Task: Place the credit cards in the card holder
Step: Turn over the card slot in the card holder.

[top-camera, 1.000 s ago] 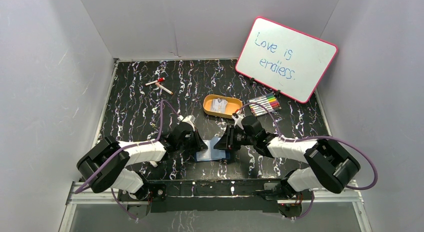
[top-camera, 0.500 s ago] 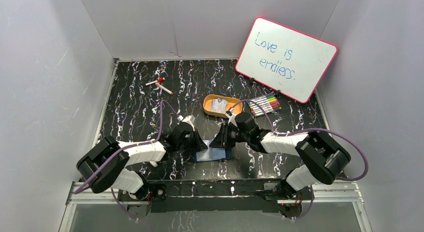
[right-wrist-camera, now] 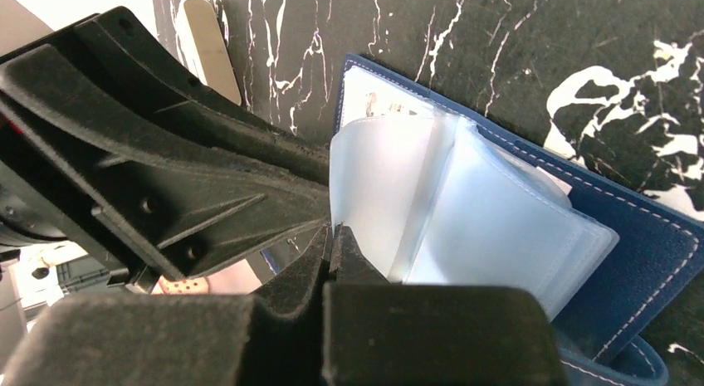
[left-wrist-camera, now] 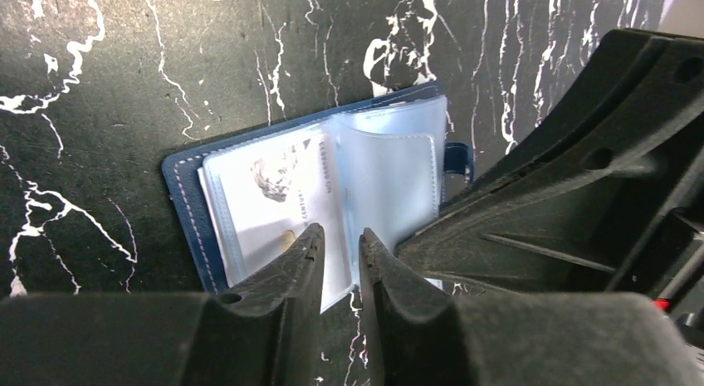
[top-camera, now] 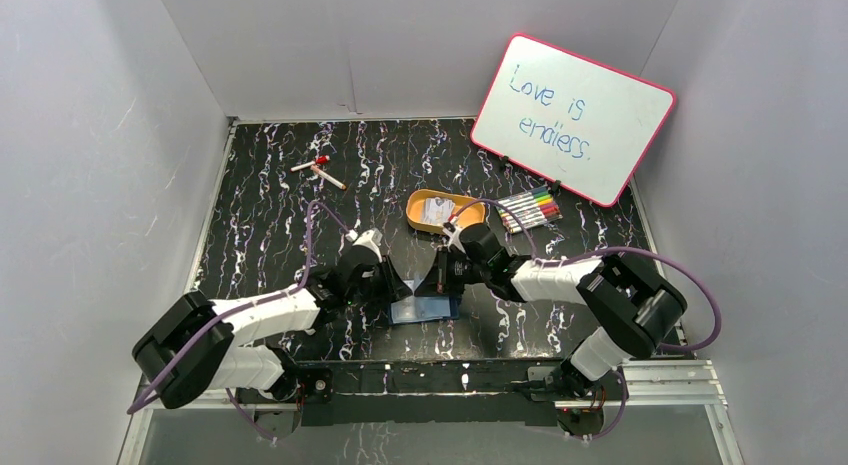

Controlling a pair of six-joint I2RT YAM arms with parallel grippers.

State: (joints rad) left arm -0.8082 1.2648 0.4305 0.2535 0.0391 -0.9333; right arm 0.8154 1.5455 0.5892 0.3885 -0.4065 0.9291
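The navy card holder (top-camera: 425, 310) lies open on the table between both grippers. In the left wrist view its cover (left-wrist-camera: 187, 207) shows, with one pale credit card (left-wrist-camera: 278, 183) in the left sleeve. My left gripper (left-wrist-camera: 340, 236) has its jaws a narrow gap apart, just above the holder, with nothing between them. My right gripper (right-wrist-camera: 332, 231) is shut on the edge of a clear sleeve (right-wrist-camera: 369, 178), which stands lifted from the holder (right-wrist-camera: 647, 261). More credit cards (top-camera: 437, 214) lie in the orange tray (top-camera: 470, 221).
A pink-framed whiteboard (top-camera: 572, 118) leans at the back right with coloured markers (top-camera: 528, 209) in front of it. Two pens (top-camera: 318, 170) lie at the back left. White walls close in three sides.
My right gripper has moved left and a little farther back over the holder. My left arm has shifted slightly, its elbow lower and more to the left. The holder stays in place.
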